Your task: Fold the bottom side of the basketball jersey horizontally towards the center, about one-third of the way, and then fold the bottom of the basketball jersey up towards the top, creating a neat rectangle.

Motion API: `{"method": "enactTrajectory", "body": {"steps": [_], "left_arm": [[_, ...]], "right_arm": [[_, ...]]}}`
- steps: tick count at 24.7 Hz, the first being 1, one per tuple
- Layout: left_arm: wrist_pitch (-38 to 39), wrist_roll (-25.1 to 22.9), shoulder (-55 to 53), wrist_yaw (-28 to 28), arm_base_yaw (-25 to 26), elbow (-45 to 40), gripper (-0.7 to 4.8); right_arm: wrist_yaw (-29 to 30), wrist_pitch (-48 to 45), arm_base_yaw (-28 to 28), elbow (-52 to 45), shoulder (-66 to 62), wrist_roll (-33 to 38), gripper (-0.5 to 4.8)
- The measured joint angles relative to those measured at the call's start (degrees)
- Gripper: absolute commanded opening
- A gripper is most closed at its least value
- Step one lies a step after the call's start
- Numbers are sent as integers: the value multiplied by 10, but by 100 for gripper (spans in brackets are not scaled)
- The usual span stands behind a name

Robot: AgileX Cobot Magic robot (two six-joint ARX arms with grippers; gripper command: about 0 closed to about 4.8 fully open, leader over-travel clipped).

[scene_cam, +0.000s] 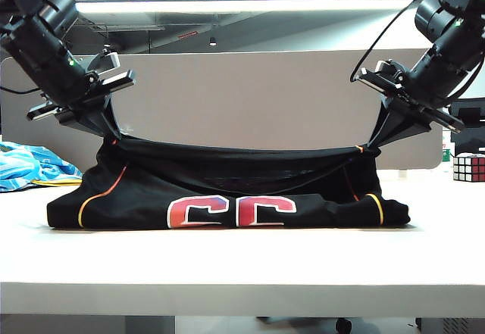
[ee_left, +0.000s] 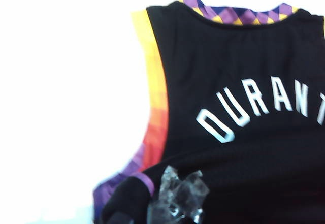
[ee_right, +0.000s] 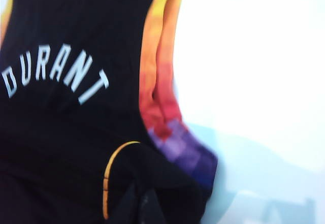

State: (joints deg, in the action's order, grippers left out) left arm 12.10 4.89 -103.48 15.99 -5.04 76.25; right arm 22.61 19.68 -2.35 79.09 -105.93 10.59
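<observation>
I am pinching the basketball jersey's (scene_cam: 227,198) lower hem at both corners: my left gripper (scene_cam: 108,127) and right gripper (scene_cam: 377,138) are holding it taut above the table (scene_cam: 227,262). A Rubik's cube (scene_cam: 468,167) is sitting clear beyond the jersey's right edge.

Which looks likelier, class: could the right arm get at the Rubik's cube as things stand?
Probably not: the right gripper is shut on the basketball jersey, lifting its hem, while the Rubik's cube sits apart at the table's edge.
</observation>
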Motion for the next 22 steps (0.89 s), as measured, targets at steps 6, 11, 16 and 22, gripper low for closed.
{"method": "enactTrajectory", "body": {"steps": [6,11,16,22], "left_arm": [[-5,-23,4,-2,21,0,280],[120,-29,9,3,33,0,280],[258,-65,9,4,37,-2,282],[333,-79,10,5,37,-5,283]], "right_arm": [[1,-7,31,0,15,-1,243],[17,94,51,0,47,-10,243],[30,202,50,-5,74,-40,243],[71,223,47,-55,92,-34,244]]}}
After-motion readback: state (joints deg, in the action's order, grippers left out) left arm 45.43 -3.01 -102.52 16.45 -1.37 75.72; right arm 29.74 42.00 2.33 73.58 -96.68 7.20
